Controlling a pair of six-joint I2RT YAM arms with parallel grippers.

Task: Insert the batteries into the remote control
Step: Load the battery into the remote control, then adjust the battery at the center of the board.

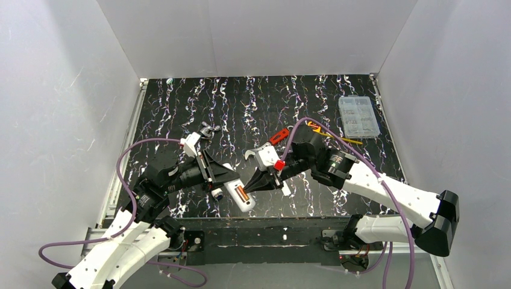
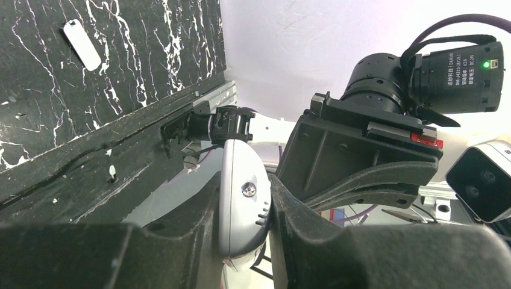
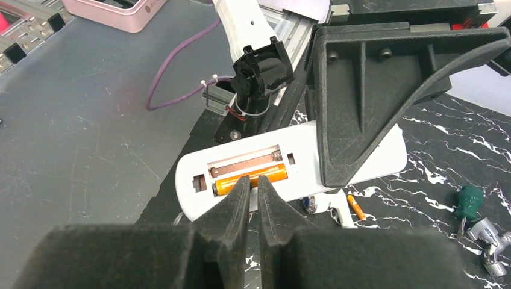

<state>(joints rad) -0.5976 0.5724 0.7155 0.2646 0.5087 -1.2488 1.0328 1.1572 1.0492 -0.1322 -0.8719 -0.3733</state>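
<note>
One battery (image 3: 250, 179) lies in the remote control (image 3: 253, 174) recess, just beyond right gripper (image 3: 253, 191) fingertips.

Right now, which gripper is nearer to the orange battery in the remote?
Right. The right gripper sits directly over the battery; the left gripper clamps the remote control farther along.

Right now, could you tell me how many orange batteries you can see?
2. One battery sits in the recess of the remote, in the slot nearer the right arm's jaws; the other slot looks empty. The loose battery lies on the table beside the remote. Others may be hidden.
</note>
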